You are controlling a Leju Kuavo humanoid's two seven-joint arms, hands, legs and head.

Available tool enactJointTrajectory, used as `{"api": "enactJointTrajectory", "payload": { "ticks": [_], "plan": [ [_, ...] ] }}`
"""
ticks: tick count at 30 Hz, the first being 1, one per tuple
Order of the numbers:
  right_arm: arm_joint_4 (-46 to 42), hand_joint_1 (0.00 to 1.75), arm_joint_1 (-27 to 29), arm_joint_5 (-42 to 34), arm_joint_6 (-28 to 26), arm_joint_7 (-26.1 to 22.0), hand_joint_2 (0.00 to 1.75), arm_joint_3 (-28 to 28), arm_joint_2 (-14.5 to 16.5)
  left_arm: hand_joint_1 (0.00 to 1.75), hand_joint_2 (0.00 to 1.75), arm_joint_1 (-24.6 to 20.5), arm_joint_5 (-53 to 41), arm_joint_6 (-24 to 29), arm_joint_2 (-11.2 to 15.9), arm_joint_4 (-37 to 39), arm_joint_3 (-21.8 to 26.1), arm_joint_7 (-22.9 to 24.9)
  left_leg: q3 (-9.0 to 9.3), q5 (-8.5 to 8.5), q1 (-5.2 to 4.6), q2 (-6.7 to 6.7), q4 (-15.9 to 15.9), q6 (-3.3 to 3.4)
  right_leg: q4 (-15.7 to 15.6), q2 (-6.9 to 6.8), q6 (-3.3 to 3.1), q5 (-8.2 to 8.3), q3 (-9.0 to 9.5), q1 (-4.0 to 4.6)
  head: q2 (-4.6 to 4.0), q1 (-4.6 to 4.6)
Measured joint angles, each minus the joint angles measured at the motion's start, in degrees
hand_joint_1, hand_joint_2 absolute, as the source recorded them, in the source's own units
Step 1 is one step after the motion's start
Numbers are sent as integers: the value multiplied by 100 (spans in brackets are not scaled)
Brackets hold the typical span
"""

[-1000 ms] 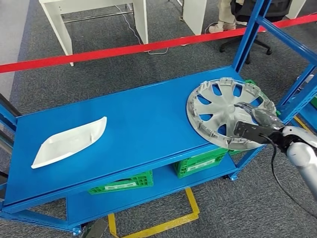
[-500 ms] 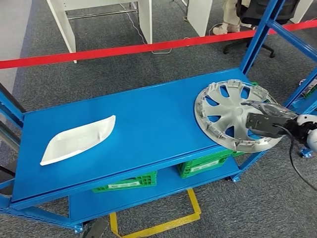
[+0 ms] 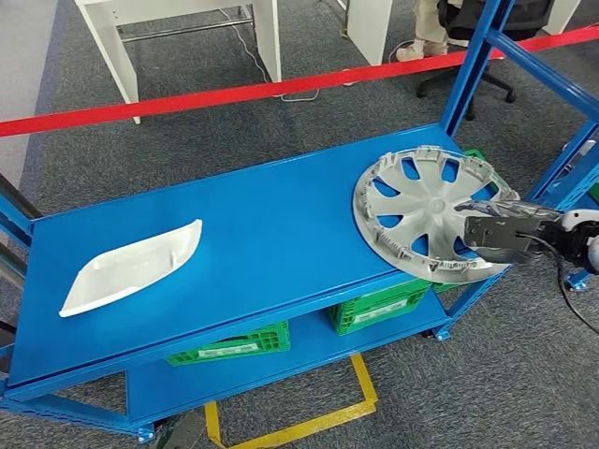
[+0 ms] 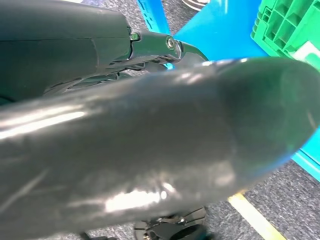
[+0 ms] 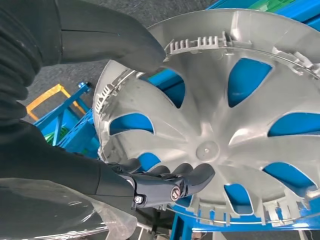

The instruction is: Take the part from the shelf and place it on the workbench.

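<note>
A silver hubcap (image 3: 416, 210) lies inner side up at the right end of the blue shelf top (image 3: 283, 224), its rim overhanging the front right corner. My right hand (image 3: 498, 234) reaches in from the right and hovers open over that overhanging edge. In the right wrist view the thick thumb (image 5: 113, 45) hovers over the hubcap's (image 5: 211, 115) clipped rim, and the dark fingers (image 5: 181, 182) are spread above its spokes. My left hand (image 4: 151, 45) hangs low beside the shelf, and its fingers are too hidden to judge.
A white curved plastic part (image 3: 131, 267) lies at the shelf's left end. Green crates (image 3: 378, 304) sit on the lower shelf. Blue uprights (image 3: 472, 65) rise at the right. Beyond the shelf stretches red tape (image 3: 211, 96), with white desks (image 3: 265, 37) and an office chair behind.
The camera swayed left and back. My right forearm has swung outward and now enters from the right edge. The hand does not yet hold the hubcap, which stays in place.
</note>
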Motion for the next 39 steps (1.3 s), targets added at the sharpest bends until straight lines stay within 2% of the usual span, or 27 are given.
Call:
{"api": "enactJointTrajectory", "payload": {
  "ticks": [1, 4, 5, 7, 9, 10, 11, 12, 14, 15, 16, 19, 21, 22, 24, 25, 26, 27, 29, 30, 31, 34, 36, 37, 39],
  "plan": [
    [-5, 0, -15, -17, 2, 4, 175, 45, -25, 0, 0, -2, 0, 4, 1, 0, -5, 2, 86, 44, -12, 1, -201, 29, 1, 0, 18, 0, -8, 4, 0, 3],
    [-9, 0, -28, -53, 4, 14, 175, 174, -102, 0, 0, -1, -1, 10, -5, 0, -24, 8, 128, 42, -11, -2, -336, 57, -10, -8, 107, -3, -35, -7, 0, 2],
    [-9, 0, -33, -65, 3, 16, 175, 214, -133, 0, 0, -2, 0, 13, -6, 0, -28, 9, 146, 62, 1, -3, -376, 77, 40, -10, 136, -53, -65, -10, 0, 10],
    [-10, 0, -48, -84, 0, 19, 175, 287, -188, 0, 0, -8, 0, 17, -12, 0, -33, 10, 177, 96, 27, -1, -441, 111, 474, -8, 185, -315, -278, -17, 0, 31],
    [-10, 0, -40, -88, 0, 19, 175, 366, -210, 0, 0, -7, -1, 17, -19, 0, -36, 10, 176, 98, 27, 1, -442, 121, 1233, -8, 227, -637, -643, -20, 0, 40],
    [-10, 0, -23, -88, 0, 19, 175, 410, -216, 0, 0, -5, 0, 16, -22, 0, -36, 10, 177, 97, 26, 2, -440, 122, 1498, -8, 247, -698, -782, -25, 0, 38],
    [-10, 0, -10, -90, 0, 19, 175, 453, -222, 0, 0, -4, 0, 16, -24, 0, -37, 10, 178, 94, 28, 3, -436, 122, 1565, -10, 263, -653, -830, -34, 0, 39],
    [-10, 0, -4, -92, -1, 19, 175, 489, -233, 0, 0, -5, 0, 16, -26, 0, -38, 10, 180, 89, 32, 3, -429, 117, 1395, -13, 276, -501, -759, -46, 0, 38],
    [-10, 0, -13, -101, -2, 19, 175, 538, -258, 0, 0, -9, -1, 16, -31, 0, -41, 10, 179, 60, 35, -1, -393, 82, 634, -22, 303, -126, -387, -76, 0, 41],
    [-11, 0, -24, -106, -3, 17, 175, 560, -267, 0, 0, -10, -1, 17, -33, 0, -42, 10, 165, 42, 26, -7, -356, 55, 297, -18, 292, -21, -206, -80, 0, 44],
    [-13, 0, -27, -111, -4, 17, 175, 584, -271, 0, 0, -9, -1, 17, -34, 0, -43, 9, 150, 30, 14, -11, -328, 25, 97, -13, 270, 15, -94, -79, 0, 48],
    [-17, 0, 5, -122, -5, 16, 175, 644, -272, 0, 0, -4, -1, 19, -34, 0, -43, 8, 124, 13, -2, -14, -286, -30, 36, 1, 155, -3, -47, -71, 0, 54],
    [-18, 0, 12, -136, -9, 10, 175, 651, -276, 0, 0, -6, -1, 20, -34, 0, -44, 8, 59, -132, 6, -8, -103, -85, 37, -2, 90, 2, -42, -89, 0, 39],
    [-19, 0, 10, -145, -13, 4, 175, 656, -278, 0, 0, -7, -1, 20, -35, 0, -45, 8, -45, -288, 15, -4, 152, -119, 34, -4, 62, 5, -38, -98, 0, 29],
    [-19, 0, 28, -161, -35, -17, 175, 689, -280, 0, 0, -4, -1, 21, -37, 1, -50, 10, -362, -640, 34, 0, 888, -158, 35, -7, 33, 3, -37, -91, 0, 16],
    [-17, 0, 50, -164, -60, -31, 175, 716, -280, 0, 0, -1, -1, 21, -37, 4, -55, 13, -494, -734, 40, 0, 1184, -160, 36, -8, 29, 2, -36, -86, 0, 17],
    [-16, 0, 78, -162, -98, -47, 175, 746, -280, 0, 0, 1, -1, 21, -37, 7, -60, 17, -554, -726, 41, 0, 1306, -152, 37, -7, 27, 0, -35, -79, 0, 16],
    [-12, 0, 108, -153, -146, -63, 175, 771, -279, 0, 0, 2, -1, 21, -37, 10, -67, 21, -520, -612, 40, 0, 1216, -133, 37, -6, 26, -1, -33, -72, 0, 16],
    [2, 0, 148, -108, -256, -92, 175, 810, -276, 0, 0, -1, -1, 24, -36, 13, -78, 26, -223, -210, 25, -1, 525, -58, 36, -5, 29, -4, -26, -62, 0, 17],
    [17, 0, 156, -80, -308, -107, 175, 829, -273, 0, 0, -4, -1, 26, -36, 13, -80, 28, -63, -63, 13, -1, 163, -21, 39, -3, 37, -5, -30, -51, 0, 19],
    [36, 0, 165, -55, -353, -121, 175, 852, -268, 0, 0, -8, -2, 29, -38, 13, -82, 30, 50, 9, 1, -1, -99, 4, 40, -3, 53, -4, -40, -44, 0, 20],
    [98, 0, 220, -5, -427, -163, 175, 917, -247, 0, 0, -12, -2, 39, -47, 15, -86, 36, 112, 3, -10, -10, -287, 37, 16, -13, 143, 12, -62, -46, 0, 24],
    [133, 0, 247, 14, -449, -180, 175, 934, -243, 0, 0, -13, -1, 48, -50, 15, -87, 36, 136, 44, 9, -14, -354, 84, 114, -19, 202, -81, -127, -58, 0, 33],
    [150, 0, 250, 16, -456, -184, 175, 939, -243, 0, 0, -17, -1, 50, -51, 15, -87, 36, 148, 64, 21, -14, -385, 106, 315, -18, 221, -205, -228, -61, 0, 42],
    [185, 0, 271, 18, -464, -186, 175, 969, -241, 0, 0, -19, -1, 52, -58, 15, -89, 36, 147, 74, 20, -12, -391, 123, 1031, -15, 244, -541, -569, -63, 0, 54]
  ]
}}
